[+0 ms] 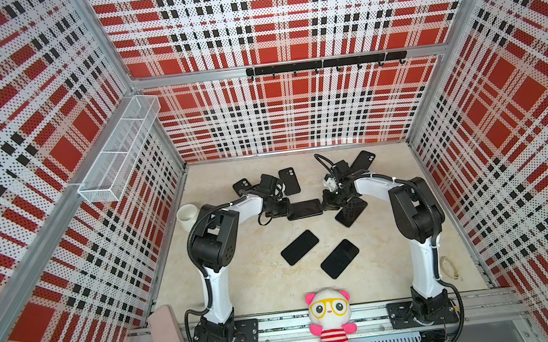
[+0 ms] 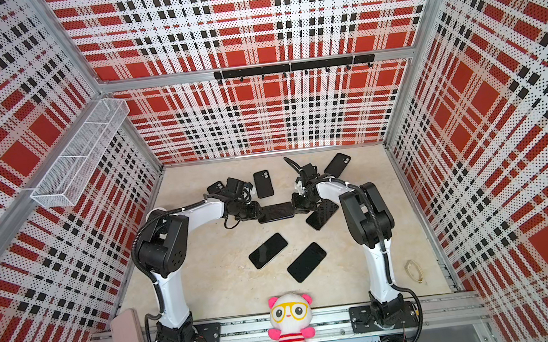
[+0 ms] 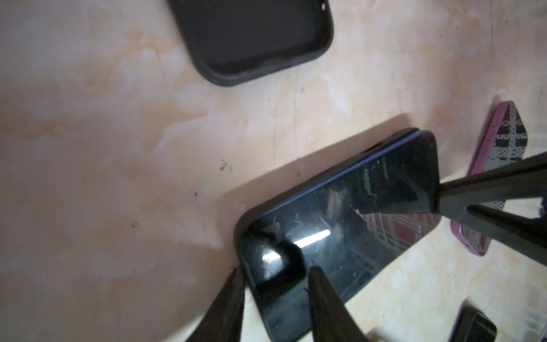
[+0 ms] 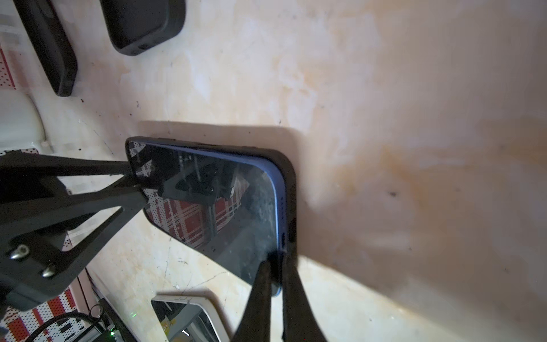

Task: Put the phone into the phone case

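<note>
While the phone [image 1: 304, 209] rests on the worktop between the two arms, it lies in the black phone case [image 4: 291, 189]. Its blue edge shows above the rim along one side, so I judge the seating step only partly done. The left tool [image 3: 275, 269] straddles one short end, one finger outside the case wall and one on the glass. The right tool [image 4: 276, 260] is pressed nearly together, pinching phone and rim at the opposite end. Next, the proud edge needs pressing down until the rim closes over it, without twisting the case.
</note>
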`<control>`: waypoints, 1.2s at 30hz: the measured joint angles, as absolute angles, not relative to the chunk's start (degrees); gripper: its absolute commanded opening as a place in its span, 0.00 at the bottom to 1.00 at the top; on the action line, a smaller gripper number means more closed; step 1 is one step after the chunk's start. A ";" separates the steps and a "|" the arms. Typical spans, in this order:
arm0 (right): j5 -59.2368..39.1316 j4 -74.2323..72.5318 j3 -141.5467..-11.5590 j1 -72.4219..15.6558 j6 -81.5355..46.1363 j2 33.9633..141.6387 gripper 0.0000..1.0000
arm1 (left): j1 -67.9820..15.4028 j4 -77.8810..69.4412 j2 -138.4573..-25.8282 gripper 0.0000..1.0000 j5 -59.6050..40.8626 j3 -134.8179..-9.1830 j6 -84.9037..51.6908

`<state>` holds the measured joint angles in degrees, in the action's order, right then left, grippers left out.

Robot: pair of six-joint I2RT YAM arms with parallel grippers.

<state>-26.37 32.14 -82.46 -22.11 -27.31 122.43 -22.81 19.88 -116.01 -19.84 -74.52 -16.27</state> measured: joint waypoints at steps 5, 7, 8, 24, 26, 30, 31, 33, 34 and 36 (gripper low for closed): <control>-25.21 31.09 -82.32 -23.27 -28.56 122.45 0.09 | -22.44 19.94 -116.01 0.38 -18.68 -74.65 -16.32; -23.66 30.92 -82.41 -24.12 -29.06 122.45 0.09 | -22.20 19.97 -116.01 0.38 -18.44 -74.67 -16.36; -22.85 31.07 -82.63 -24.47 -29.23 122.45 0.09 | -22.17 19.97 -116.01 0.38 -18.37 -74.67 -16.38; -12.45 36.97 -88.09 -28.95 -30.11 124.44 0.09 | -22.17 19.97 -116.01 0.37 -17.72 -74.72 -16.69; -12.25 37.58 -88.60 -28.99 -30.04 124.66 0.09 | -22.17 19.99 -116.01 0.37 -17.72 -74.72 -16.69; -12.40 37.69 -88.71 -28.99 -29.89 124.86 0.11 | -22.17 19.99 -116.01 0.37 -17.69 -74.72 -16.71; -12.43 37.91 -88.92 -28.99 -29.91 124.97 0.12 | -22.17 19.97 -116.01 0.37 -17.69 -74.72 -16.71; -12.36 38.06 -88.99 -28.99 -29.85 124.97 0.14 | -22.17 19.97 -116.01 0.37 -17.67 -74.72 -16.69; -12.27 38.11 -88.99 -28.97 -29.80 124.64 0.16 | -22.17 19.97 -116.01 0.37 -17.67 -74.72 -16.69; -11.70 38.37 -88.95 -28.95 -29.36 124.01 0.18 | -22.15 19.94 -116.01 0.37 -17.69 -74.72 -16.69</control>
